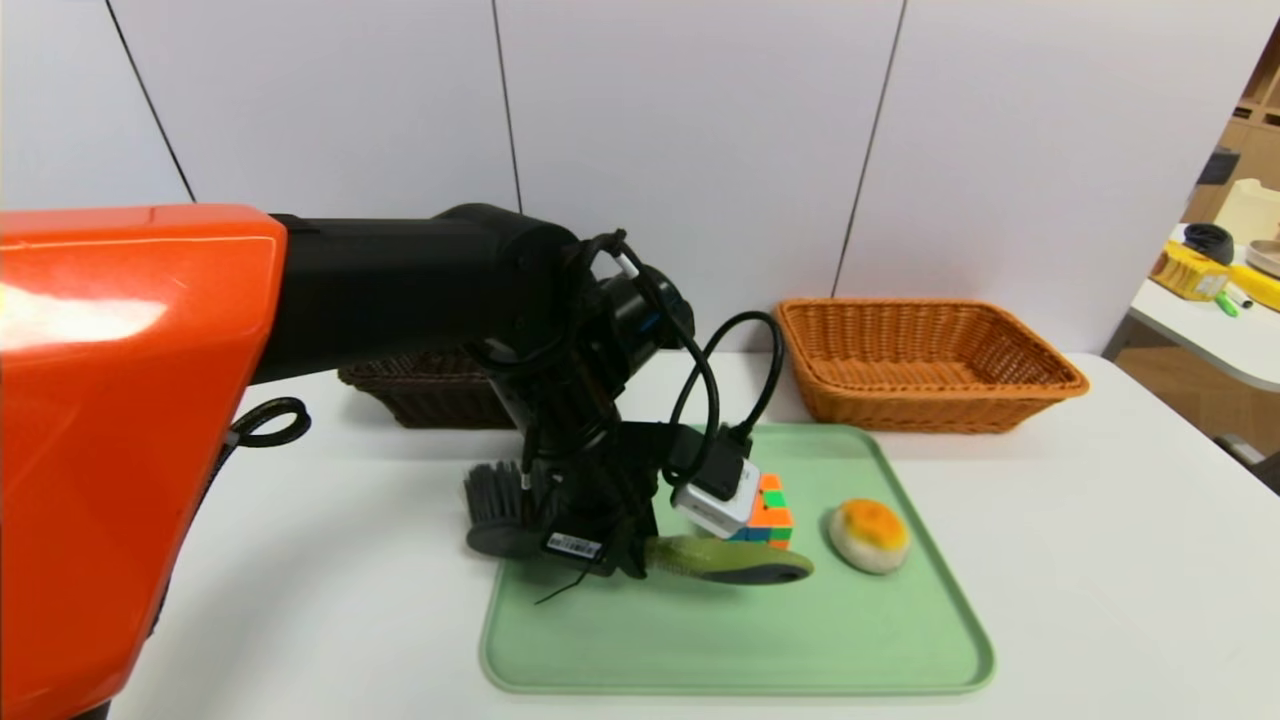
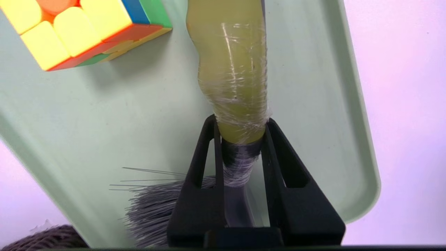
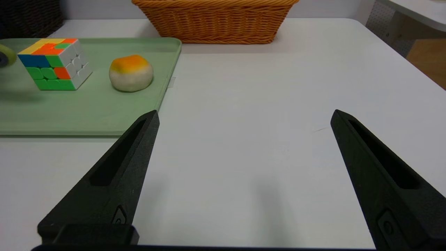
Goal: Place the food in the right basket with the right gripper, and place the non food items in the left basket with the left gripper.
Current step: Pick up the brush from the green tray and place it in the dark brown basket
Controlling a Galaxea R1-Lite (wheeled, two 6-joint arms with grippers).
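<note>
Two baskets stand at the back of the white table [image 1: 1100, 560]: the left basket [image 1: 425, 395], dark and half hidden behind the arm, and the right basket [image 1: 925, 362], orange-tan and well apart from it. Nearer lies the green tray [image 1: 740, 650]. Over its left edge the left gripper [image 2: 240, 139] is clamped on the brush [image 1: 640, 545] at the neck, likely for balance in carrying. Beside it sit the puzzle cube [image 3: 55, 62] and, toward the tray's right side, the bun [image 1: 868, 535]. Jaws wide apart, the right gripper [image 3: 244, 118] waits over bare table, with open room toward the bun.
</note>
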